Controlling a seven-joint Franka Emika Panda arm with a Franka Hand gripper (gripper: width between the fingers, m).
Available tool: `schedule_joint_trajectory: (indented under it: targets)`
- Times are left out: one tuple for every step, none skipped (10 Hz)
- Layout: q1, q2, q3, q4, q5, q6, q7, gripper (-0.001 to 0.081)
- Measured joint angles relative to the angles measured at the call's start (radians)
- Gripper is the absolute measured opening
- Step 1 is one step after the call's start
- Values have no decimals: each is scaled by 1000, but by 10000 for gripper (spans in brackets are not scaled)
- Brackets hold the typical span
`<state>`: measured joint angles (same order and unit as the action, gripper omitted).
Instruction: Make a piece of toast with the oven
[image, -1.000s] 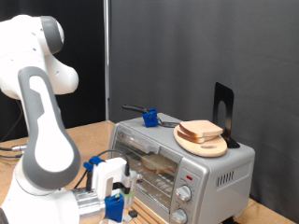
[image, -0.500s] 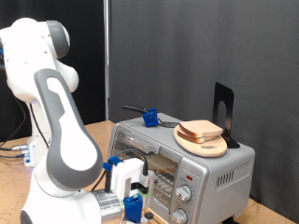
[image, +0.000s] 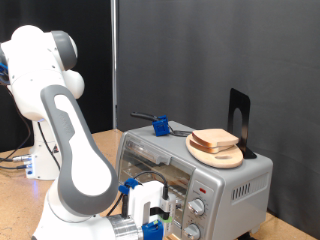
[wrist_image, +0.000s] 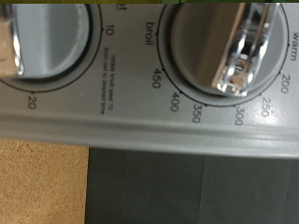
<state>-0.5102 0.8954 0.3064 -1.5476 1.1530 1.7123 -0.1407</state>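
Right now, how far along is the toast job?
Looks done: the oven door appears closed, and a bread slice can be seen inside. Bread slices sit on a wooden board on top. In hand: the gripper is at the oven's front by the knobs, holding nothing visible; the wrist view shows the temperature dial close up. Left: no sign yet of finished toast.

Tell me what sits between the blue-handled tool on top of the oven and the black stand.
The wooden plate with bread slices, on the oven, in the exterior view.

exterior view faces the oven (image: 195, 170) front; wrist view hugs its knobs (wrist_image: 245, 47)
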Motion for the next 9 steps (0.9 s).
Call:
schedule_joint_trajectory:
  targets:
    - [0, 0, 0, -2, 0, 0, 11, 682]
    - [0, 0, 0, -3, 0, 2, 22, 682]
    - [1, 1, 0, -3, 1, 9, 25, 682]
    - [3, 3, 0, -3, 3, 20, 25, 682]
    - [7, 7, 1, -3, 9, 30, 25, 682]
    - [12, 14, 3, 1, 15, 36, 25, 682]
    - [18, 22, 4, 6, 16, 39, 25, 682]
    - [25, 27, 5, 9, 16, 40, 25, 682]
    - [32, 28, 6, 9, 16, 41, 25, 682]
